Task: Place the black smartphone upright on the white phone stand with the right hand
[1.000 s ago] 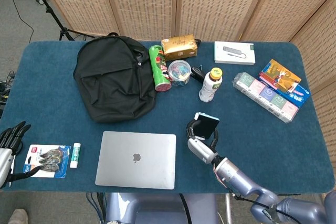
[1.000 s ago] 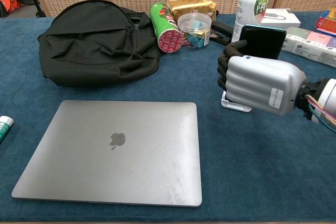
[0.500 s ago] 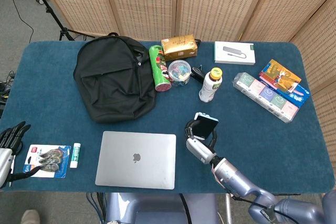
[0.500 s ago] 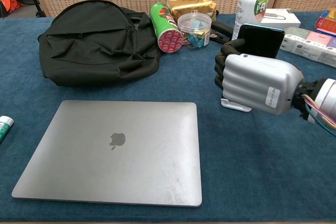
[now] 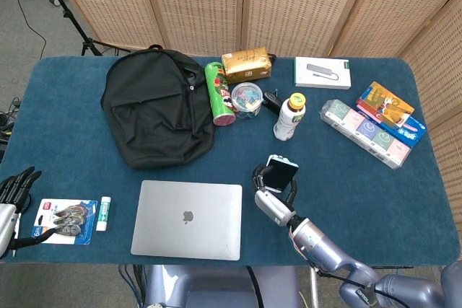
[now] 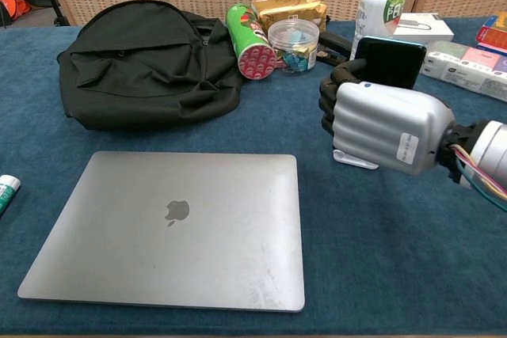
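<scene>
My right hand (image 6: 380, 123) (image 5: 273, 200) grips the black smartphone (image 6: 390, 62) (image 5: 281, 174), which stands upright with its top edge above the fingers. The white phone stand (image 6: 354, 159) lies on the blue cloth just under the hand; only its base lip shows in the chest view, and the hand hides the rest. I cannot tell whether the phone touches the stand. My left hand (image 5: 12, 192) rests at the table's near left corner, fingers apart and holding nothing.
A silver laptop (image 6: 182, 227) lies shut left of my right hand. Behind it are a black backpack (image 6: 142, 61), a green chip can (image 6: 249, 31), a clear jar (image 6: 293, 43), a bottle (image 6: 383, 1) and boxes (image 5: 368, 128). A glue stick (image 5: 105, 213) and blister pack (image 5: 63, 220) lie by my left hand.
My right hand with the phone has shifted slightly left, toward the laptop. The left hand has not moved.
</scene>
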`<action>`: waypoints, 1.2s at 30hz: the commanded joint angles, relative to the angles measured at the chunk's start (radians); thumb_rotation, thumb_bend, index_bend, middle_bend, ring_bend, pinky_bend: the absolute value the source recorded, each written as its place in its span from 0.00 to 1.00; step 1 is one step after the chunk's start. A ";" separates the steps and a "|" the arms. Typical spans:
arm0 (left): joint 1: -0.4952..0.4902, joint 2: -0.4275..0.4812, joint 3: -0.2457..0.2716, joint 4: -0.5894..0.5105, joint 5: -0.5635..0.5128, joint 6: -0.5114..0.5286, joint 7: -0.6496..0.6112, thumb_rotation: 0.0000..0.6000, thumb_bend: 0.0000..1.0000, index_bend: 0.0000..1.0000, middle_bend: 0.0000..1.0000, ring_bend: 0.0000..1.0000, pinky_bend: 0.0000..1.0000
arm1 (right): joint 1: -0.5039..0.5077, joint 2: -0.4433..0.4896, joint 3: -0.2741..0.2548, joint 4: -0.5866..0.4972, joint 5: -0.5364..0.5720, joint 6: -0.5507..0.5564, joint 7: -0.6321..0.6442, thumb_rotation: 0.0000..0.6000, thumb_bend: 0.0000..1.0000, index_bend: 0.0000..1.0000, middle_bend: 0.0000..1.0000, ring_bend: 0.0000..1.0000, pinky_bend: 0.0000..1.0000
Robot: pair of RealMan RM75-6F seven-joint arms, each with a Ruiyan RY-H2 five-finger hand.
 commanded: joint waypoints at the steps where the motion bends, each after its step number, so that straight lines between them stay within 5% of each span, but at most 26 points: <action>1: 0.000 0.000 0.001 0.000 0.001 0.000 -0.001 1.00 0.00 0.00 0.00 0.00 0.00 | 0.002 0.000 -0.002 -0.002 -0.001 0.001 0.003 1.00 0.34 0.29 0.24 0.20 0.34; 15: 0.001 0.000 0.000 0.001 0.001 0.001 -0.001 1.00 0.00 0.00 0.00 0.00 0.00 | 0.005 0.005 -0.011 0.000 -0.010 0.013 0.014 1.00 0.34 0.24 0.17 0.15 0.34; 22: 0.002 0.002 -0.001 0.002 0.001 0.004 -0.006 1.00 0.00 0.00 0.00 0.00 0.00 | -0.019 0.073 -0.031 -0.092 -0.053 0.069 0.070 1.00 0.34 0.24 0.17 0.15 0.34; 25: 0.004 0.005 -0.001 0.004 0.003 0.009 -0.014 1.00 0.00 0.00 0.00 0.00 0.00 | -0.016 0.141 -0.046 -0.122 -0.128 0.114 0.194 1.00 0.32 0.23 0.17 0.15 0.32; 28: 0.006 0.006 0.000 0.006 0.008 0.015 -0.020 1.00 0.00 0.00 0.00 0.00 0.00 | 0.015 0.208 -0.063 -0.084 -0.246 0.178 0.417 1.00 0.18 0.20 0.14 0.13 0.28; 31: 0.008 0.006 0.003 0.007 0.017 0.020 -0.021 1.00 0.00 0.00 0.00 0.00 0.00 | 0.035 0.268 -0.069 0.040 -0.347 0.350 0.810 1.00 0.06 0.18 0.07 0.07 0.28; 36: 0.012 0.003 0.010 0.005 0.034 0.025 -0.012 1.00 0.00 0.00 0.00 0.00 0.00 | 0.003 0.303 -0.032 0.261 -0.297 0.505 1.176 1.00 0.00 0.08 0.00 0.00 0.18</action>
